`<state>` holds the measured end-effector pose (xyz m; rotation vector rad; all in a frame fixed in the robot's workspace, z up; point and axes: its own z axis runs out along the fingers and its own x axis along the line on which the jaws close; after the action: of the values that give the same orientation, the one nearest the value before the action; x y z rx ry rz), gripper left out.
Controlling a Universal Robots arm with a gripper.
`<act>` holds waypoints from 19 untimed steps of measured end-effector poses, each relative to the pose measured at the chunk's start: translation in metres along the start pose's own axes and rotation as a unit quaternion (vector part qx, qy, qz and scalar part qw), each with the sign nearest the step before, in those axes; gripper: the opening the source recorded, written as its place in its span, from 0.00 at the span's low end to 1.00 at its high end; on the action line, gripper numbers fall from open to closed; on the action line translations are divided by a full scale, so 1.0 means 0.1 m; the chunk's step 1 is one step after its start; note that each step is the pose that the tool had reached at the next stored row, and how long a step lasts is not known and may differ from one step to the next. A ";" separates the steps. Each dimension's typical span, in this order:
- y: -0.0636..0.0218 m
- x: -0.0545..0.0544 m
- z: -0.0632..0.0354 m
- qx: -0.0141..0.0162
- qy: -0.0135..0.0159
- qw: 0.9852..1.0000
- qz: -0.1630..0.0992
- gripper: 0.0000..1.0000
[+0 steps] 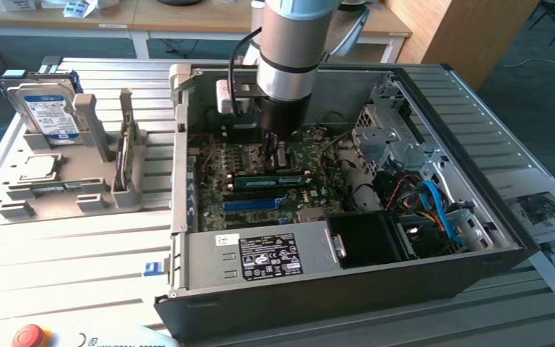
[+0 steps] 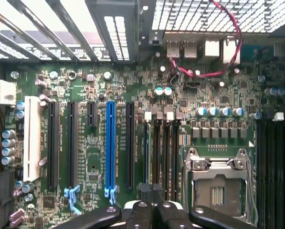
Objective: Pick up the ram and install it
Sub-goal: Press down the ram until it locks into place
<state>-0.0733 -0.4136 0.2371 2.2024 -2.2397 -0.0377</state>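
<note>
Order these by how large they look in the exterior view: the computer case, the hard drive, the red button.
1. computer case, clearly the largest.
2. hard drive, much smaller.
3. red button, the smallest, though it is cut by the picture's edge and sits nearer the camera.

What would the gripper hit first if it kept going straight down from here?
Most likely the ram seated in the motherboard slots: the shut gripper points down at the board just above it. Depth is unclear, so it may already be touching.

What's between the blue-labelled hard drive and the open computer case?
In the exterior view, a grey upright holder stands between the hard drive and the computer case.
</note>
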 end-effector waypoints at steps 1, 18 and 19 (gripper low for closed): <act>0.011 0.00 0.000 0.000 0.000 1.000 0.000 0.11; 0.072 0.00 0.006 0.000 0.000 1.000 0.000 0.11; 0.072 0.00 0.010 0.000 0.000 1.000 0.000 0.11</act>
<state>-0.0806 -0.4137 0.2362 2.2025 -2.2398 -0.0376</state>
